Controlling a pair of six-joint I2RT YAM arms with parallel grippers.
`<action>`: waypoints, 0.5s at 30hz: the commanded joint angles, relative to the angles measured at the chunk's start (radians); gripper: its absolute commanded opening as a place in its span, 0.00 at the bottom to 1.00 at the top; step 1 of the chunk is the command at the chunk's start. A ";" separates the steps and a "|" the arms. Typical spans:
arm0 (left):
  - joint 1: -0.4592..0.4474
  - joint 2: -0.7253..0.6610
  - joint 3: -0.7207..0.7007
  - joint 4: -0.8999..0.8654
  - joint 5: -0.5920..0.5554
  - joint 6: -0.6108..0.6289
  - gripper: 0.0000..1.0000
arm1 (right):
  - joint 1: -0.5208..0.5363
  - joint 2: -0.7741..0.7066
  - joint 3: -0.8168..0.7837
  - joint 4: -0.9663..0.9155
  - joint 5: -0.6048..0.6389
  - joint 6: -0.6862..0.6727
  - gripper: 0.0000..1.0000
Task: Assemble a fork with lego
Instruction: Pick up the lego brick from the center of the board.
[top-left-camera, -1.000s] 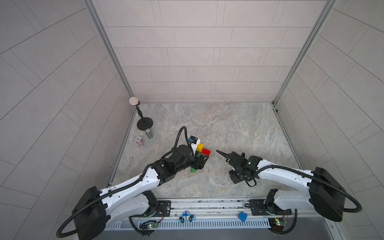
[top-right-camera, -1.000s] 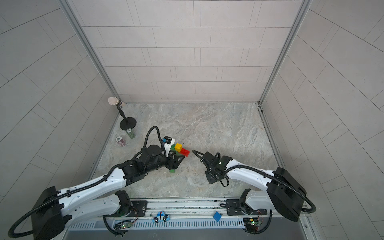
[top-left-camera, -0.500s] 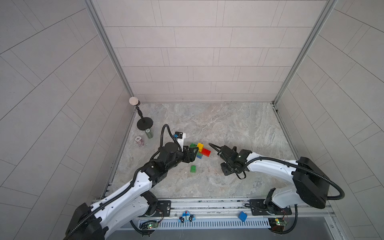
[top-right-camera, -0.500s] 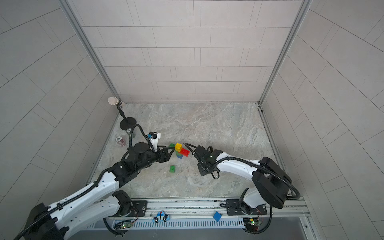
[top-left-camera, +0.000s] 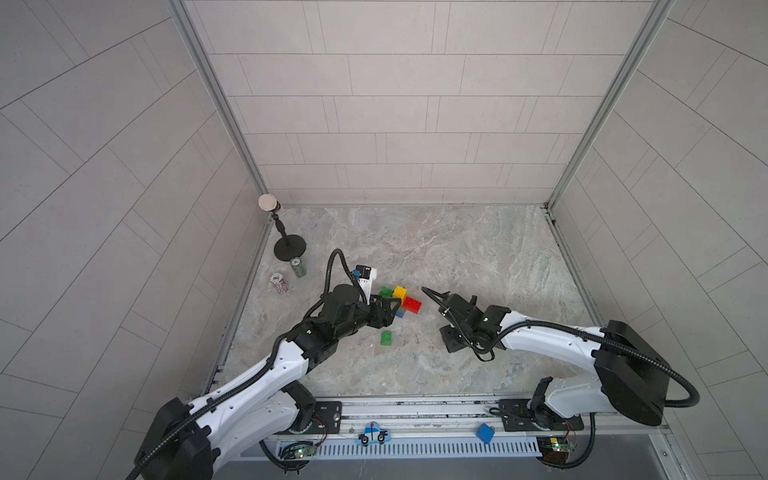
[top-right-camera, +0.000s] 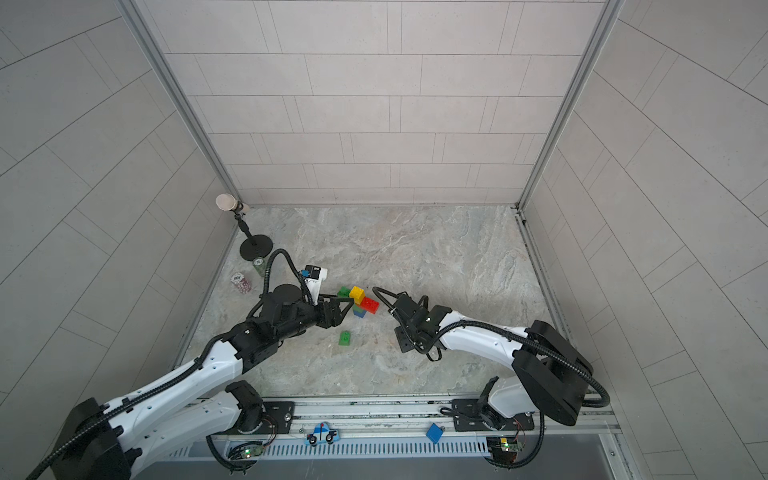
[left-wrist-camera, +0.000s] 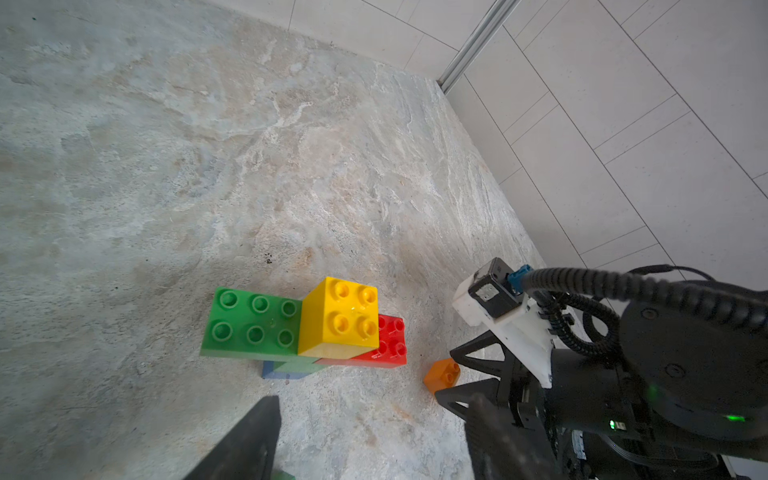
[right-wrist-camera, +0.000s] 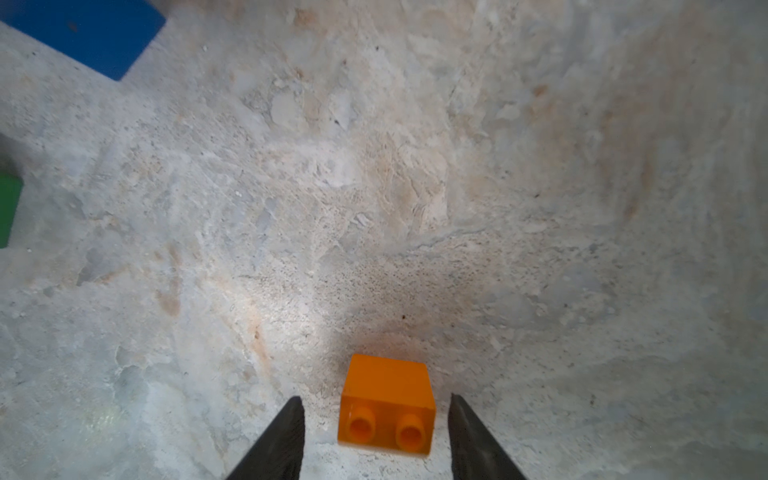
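Note:
The partly built fork stands on the stone floor: a long green brick, a yellow brick on top, a long red brick, with blue and green bricks underneath. A small green brick lies loose in front. My left gripper hovers open just short of the stack, holding nothing. An orange brick lies on its side on the floor. My right gripper is open around it, with a gap on each side. In both top views the orange brick is hidden.
A black stand with a round top and two small chip stacks sit at the back left. A blue car cutout and a plain blue block rest on the front rail. Tiled walls enclose the floor.
My left arm has drawn back off the bricks, uncovering the stack. My right arm has swung left toward the stack, and its jaws have spread wider.

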 joint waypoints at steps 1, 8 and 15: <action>-0.006 -0.003 0.003 0.023 0.016 0.020 0.74 | 0.004 -0.026 -0.039 0.048 0.023 0.012 0.56; -0.006 0.002 0.010 0.020 0.009 0.028 0.74 | 0.012 -0.104 -0.125 0.134 0.074 0.050 0.54; -0.006 0.009 0.017 0.021 0.016 0.027 0.74 | 0.030 -0.129 -0.176 0.217 0.120 0.098 0.58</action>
